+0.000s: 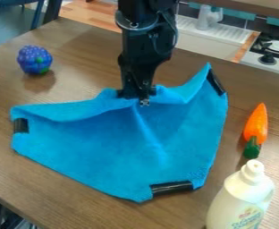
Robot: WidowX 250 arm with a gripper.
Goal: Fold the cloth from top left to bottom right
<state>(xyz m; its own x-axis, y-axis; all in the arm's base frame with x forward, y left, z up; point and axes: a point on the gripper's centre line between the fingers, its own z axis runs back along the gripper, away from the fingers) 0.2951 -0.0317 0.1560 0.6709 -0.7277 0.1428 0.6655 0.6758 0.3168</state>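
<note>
Seeing at the upper left a bumpy blue-purple toy berry with green patches (33,59), noted it on the brown wooden table (46,192), apart from the cloth. Next found, across the middle of the table, the bright blue fabric cloth (124,152), with its upper edge raised in soft folds and the lower part spread toward the front. Saw on it one black band at the left corner (21,125). Observed the black two-finger gripper (139,97) pointing down at the middle of the upper edge, with its jaws closed together and pinching the blue material. Noticed a second black band at the bottom corner (171,188), and a third one at the raised upper-right corner (214,82). Found further right an orange toy carrot with a green end (256,125), lying beside the cloth, with the green end toward the front. Saw near this end, at the lower right, a white plastic bottle (240,205), upright.
</note>
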